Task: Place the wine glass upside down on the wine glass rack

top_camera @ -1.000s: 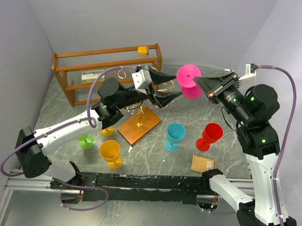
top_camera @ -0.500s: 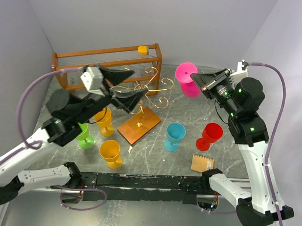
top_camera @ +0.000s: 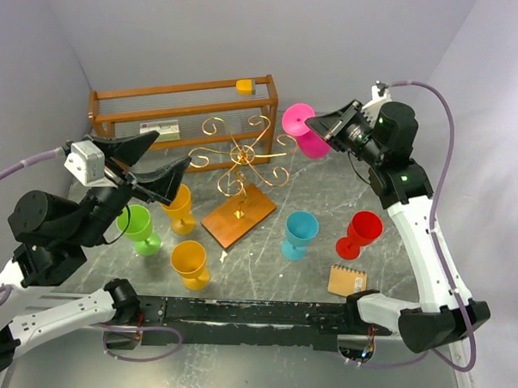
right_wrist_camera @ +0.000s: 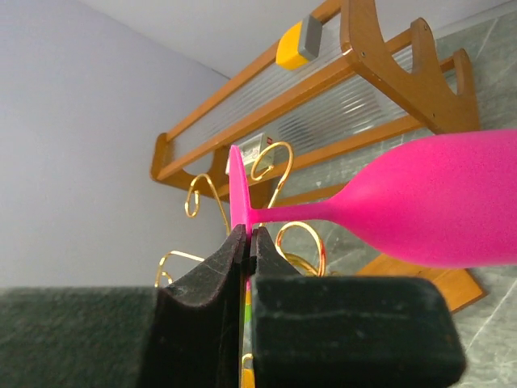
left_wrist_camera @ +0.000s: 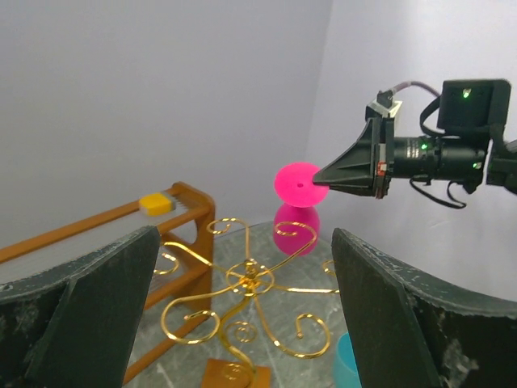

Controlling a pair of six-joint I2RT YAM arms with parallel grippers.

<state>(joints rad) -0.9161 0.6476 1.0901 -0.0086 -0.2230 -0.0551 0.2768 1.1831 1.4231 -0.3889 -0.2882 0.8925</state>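
Since the glass (top_camera: 301,136) must end bowl-down, we hold it by its foot: the right claw (top_camera: 314,124) is pinched shut on the thin edge of the pink disc, with stem and bowl reaching out sideways beyond the fingertips. That grip leaves the stem bare, which we judge is what has to slide between the scroll arms of the rack (top_camera: 240,216).

For now the glass is in the air, tilted, foot uppermost, near the rack's far right scrolls and just to the right of the right end of the shelf (top_camera: 183,113). From the top view we cannot tell whether it touches the wire. In the left wrist view it seems to sit just behind the scrolls, apart from them.

Our left claw (top_camera: 173,147) is spread wide and holds nothing. It hangs off to the left of the rack, well away from the glass, so the way in is open, and its camera looks straight across the gold scrolls.

We judge the next move calls for tipping the bowl fully downward and easing the stem into a scroll. A thin edge grip could let the glass swivel.
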